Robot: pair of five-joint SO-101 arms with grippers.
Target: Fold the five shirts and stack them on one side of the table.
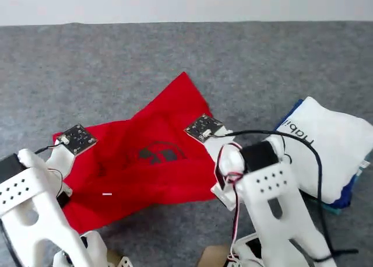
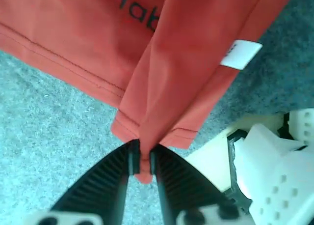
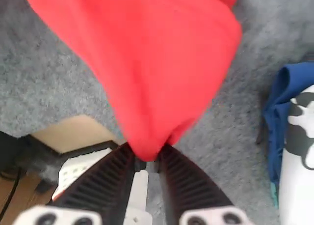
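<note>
I am pinching the near edge of the red shirt point(image 1: 145, 159) with the left tool point(image 2: 141, 160) and right tool point(image 3: 147, 162) both clamped on it, its length running between them and the folded stack point(image 1: 335, 141) sitting beside the right arm.

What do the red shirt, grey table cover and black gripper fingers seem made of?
Red shirt: thin knit fabric, matte, likely cotton; it drapes in soft folds with stitched hems. Grey table cover: felt or short carpet, by its fuzzy, mottled surface. Black ribbed fingers: seemingly moulded plastic, matte.
</note>
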